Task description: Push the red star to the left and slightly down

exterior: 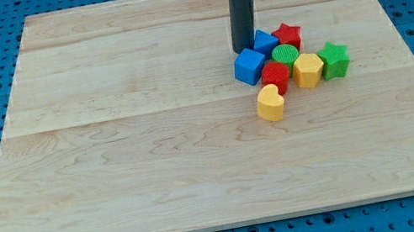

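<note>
Red star (pixel 288 34) sat at the cluster's top right, right of centre on the table (pixel 155 159).
Hemmed by a blue block (pixel 266 41) on its left and a green cylinder (pixel 285 55) below; open wood lay leftward. No claw: my tip (pixel 245 48) touched the blue block's left.

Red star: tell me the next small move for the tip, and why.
Probably swing my tip round the top of the cluster to the red star's right side. The tip now stands at the view's left of the star, with a blue block between them, so pushing from here would drive the star rightward, not left and slightly down.
</note>
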Tool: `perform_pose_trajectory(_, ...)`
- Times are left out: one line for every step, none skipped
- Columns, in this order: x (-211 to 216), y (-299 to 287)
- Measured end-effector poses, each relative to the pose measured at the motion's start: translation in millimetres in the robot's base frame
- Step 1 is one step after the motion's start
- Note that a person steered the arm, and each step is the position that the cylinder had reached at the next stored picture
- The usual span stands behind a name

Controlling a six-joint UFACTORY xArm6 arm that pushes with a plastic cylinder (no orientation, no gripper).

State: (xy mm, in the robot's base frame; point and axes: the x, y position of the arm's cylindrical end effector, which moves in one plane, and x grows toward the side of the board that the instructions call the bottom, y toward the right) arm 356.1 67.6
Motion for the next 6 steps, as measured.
perform_pose_trajectory(0.0, 6.1)
perform_pose_trajectory(-29.4, 4.2)
perform_pose_trajectory(-61.3, 3.4)
perform_pose_trajectory(-78.0, 18.3)
perform_pose_trajectory(-46.9, 55.2)
perform_pose_trajectory(-8.7, 104.7)
